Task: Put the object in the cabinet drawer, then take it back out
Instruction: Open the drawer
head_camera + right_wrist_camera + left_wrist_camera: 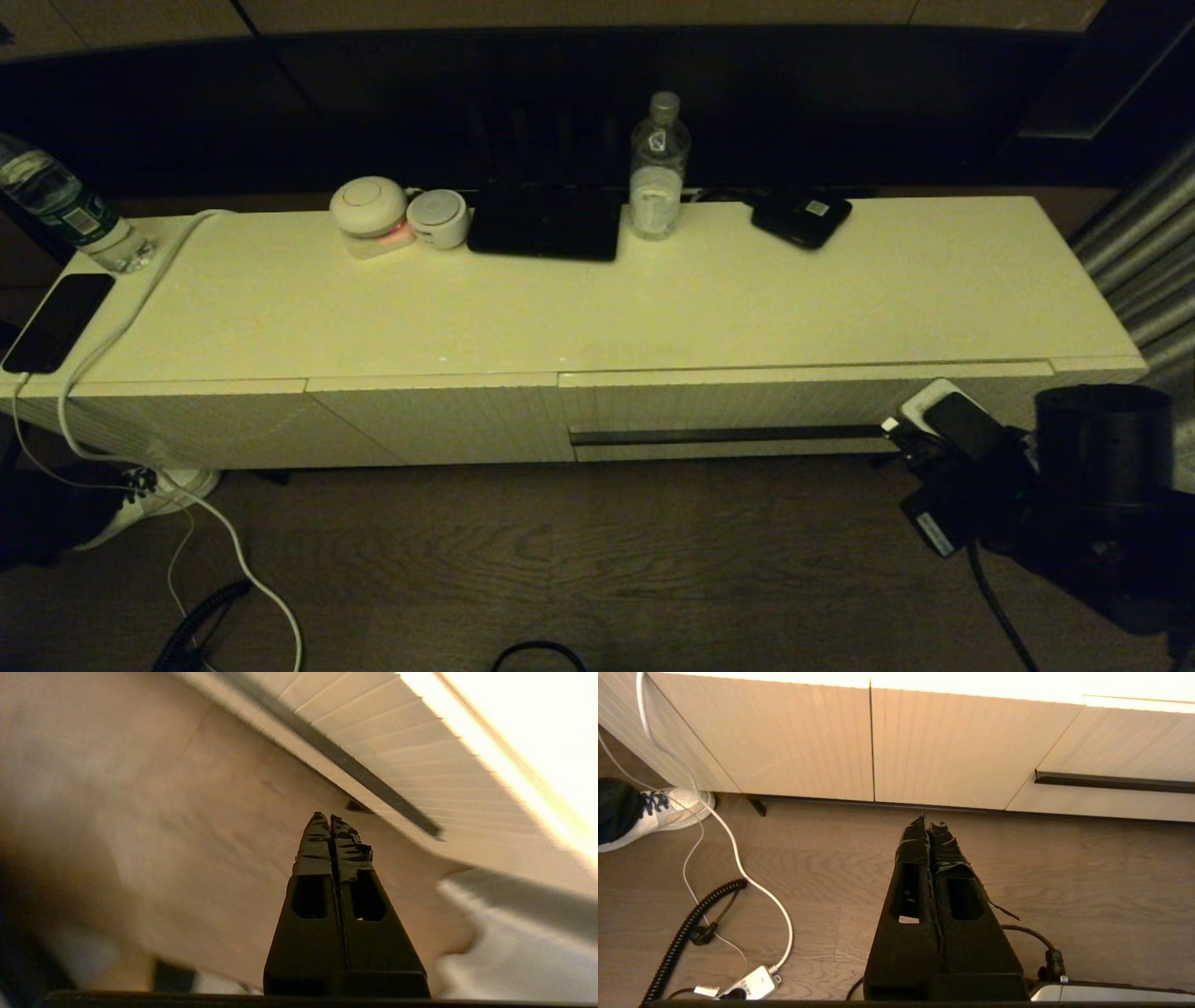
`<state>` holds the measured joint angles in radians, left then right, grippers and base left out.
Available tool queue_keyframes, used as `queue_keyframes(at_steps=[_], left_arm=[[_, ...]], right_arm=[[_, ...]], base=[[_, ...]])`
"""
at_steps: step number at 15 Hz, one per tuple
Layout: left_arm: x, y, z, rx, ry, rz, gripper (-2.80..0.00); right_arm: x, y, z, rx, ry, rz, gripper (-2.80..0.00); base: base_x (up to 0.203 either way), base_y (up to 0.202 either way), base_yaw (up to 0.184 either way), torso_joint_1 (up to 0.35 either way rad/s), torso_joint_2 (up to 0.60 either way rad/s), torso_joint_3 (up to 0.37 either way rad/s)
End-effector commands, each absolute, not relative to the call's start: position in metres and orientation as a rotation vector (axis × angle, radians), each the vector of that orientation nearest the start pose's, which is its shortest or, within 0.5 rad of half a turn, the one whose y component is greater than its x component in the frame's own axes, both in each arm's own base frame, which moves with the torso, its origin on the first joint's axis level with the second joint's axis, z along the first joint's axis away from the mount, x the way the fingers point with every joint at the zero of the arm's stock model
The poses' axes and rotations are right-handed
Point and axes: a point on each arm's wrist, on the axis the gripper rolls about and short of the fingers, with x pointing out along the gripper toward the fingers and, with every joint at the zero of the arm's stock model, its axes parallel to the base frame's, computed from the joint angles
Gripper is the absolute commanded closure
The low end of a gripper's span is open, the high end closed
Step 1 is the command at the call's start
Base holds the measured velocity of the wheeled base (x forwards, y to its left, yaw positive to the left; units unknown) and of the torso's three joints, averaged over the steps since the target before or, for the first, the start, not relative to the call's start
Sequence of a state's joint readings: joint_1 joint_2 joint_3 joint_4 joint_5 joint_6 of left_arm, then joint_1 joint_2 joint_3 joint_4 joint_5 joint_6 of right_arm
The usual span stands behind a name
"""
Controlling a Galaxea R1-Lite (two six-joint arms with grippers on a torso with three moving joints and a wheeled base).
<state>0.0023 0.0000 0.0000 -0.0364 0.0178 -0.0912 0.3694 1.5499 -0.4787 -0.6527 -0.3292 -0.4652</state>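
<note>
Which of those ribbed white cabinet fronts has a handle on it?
The rightmost one, the cabinet drawer: a long dark handle strip runs across it. The other ribbed fronts are plain.

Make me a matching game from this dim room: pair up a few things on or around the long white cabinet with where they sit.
Things:
1. clear plastic water bottle with grey cap
2. black smartphone
3. white sneaker
4. white ribbed cabinet drawer with dark handle strip

Places:
A. on the floor, left of the cabinet
B. shut, in the cabinet's right front
C. far left end of the top
D. back middle of the top

Pairs: 1-D, 2-C, 3-A, 4-B
</note>
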Motion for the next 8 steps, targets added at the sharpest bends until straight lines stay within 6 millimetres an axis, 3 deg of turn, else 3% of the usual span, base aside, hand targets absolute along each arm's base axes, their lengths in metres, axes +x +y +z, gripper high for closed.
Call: queue_keyframes(at_steps=[1, 3, 5, 8], left_arm=[[-0.023, 0.0, 0.079, -0.092, -0.039, 0.02, 0.0], [-0.023, 0.0, 0.079, -0.092, -0.039, 0.02, 0.0], [-0.023, 0.0, 0.079, -0.092, -0.039, 0.02, 0.0], [-0.023, 0.0, 0.079, -0.092, -0.039, 0.02, 0.0]], right_arm=[[0.164, 0.065, 0.175, -0.745, 0.328, 0.205, 0.0], [0.131, 0.056, 0.17, -0.981, 0.368, 0.327, 0.0], [0.105, 0.047, 0.15, -1.191, 0.42, 0.451, 0.0], [0.106, 0.049, 0.138, -1.256, 0.454, 0.556, 0.0]], base=[[0.0, 0.0, 0.0, 0.0, 0.0, 0.0], [0.0, 0.0, 0.0, 0.0, 0.0, 0.0], [0.0, 0.0, 0.0, 0.0, 0.0, 0.0], [0.0, 0.0, 0.0, 0.0, 0.0, 0.0]])
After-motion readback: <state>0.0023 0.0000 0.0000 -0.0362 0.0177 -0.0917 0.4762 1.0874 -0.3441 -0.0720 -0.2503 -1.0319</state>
